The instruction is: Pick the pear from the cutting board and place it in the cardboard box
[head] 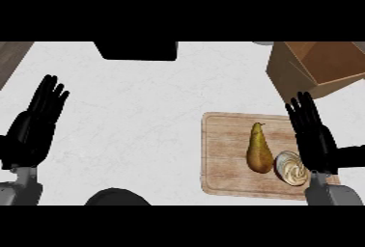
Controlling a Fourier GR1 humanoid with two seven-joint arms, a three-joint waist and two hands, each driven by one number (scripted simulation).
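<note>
A brownish-green pear (259,150) lies lengthwise on the wooden cutting board (224,154) at the lower right, stem pointing away from me. The open cardboard box (321,67) stands at the upper right, partly cut by the view's edge. My right hand (314,137) is open with straight fingers, over the board's right side just right of the pear, not touching it. My left hand (34,128) rests open at the far left, fingers up.
A small round bowl-like object (290,167) sits on the board between the pear and my right hand. A black object (137,50) lies at the counter's far edge. A dark rounded shape (118,197) shows at the bottom. Brown wood strip (10,55) at top left.
</note>
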